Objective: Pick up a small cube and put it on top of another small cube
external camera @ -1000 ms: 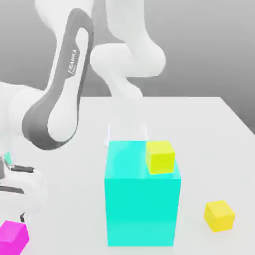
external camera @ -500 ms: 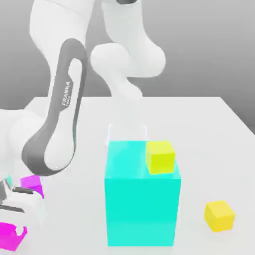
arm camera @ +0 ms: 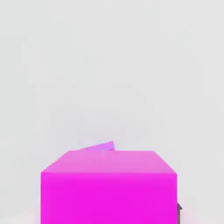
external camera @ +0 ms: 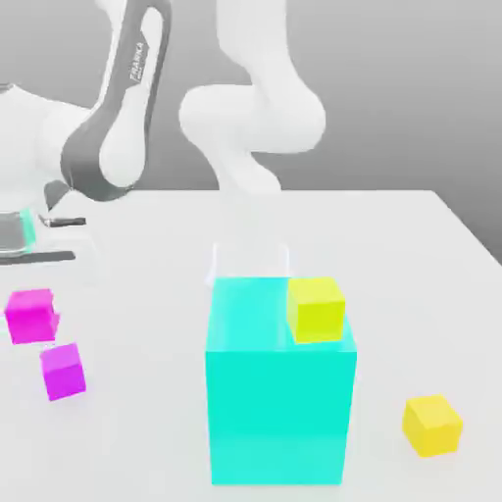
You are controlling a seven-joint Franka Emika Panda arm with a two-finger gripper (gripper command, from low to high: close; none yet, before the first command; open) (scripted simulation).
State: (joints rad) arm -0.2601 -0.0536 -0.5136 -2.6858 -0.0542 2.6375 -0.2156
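The small cube, plain hot pink, hangs above the table at the exterior view's left. My gripper is shut on it from above, under the white hand. In the hand view the small cube sits close in front, with a dark fingertip at its side. A violet-tinged magenta cube rests on the table just below and slightly right of the held one. A sliver of that violet-tinged cube peeks out behind the held cube in the hand view.
A big cyan block stands at the centre front with a small yellow cube on its top. Another yellow cube lies on the white table at the front right. The arm's links rise at the back left.
The fingers closed around the hot-pink cube on the table at the front left. The hand has since risen and carried the cube up, uncovering the violet-tinged cube below.
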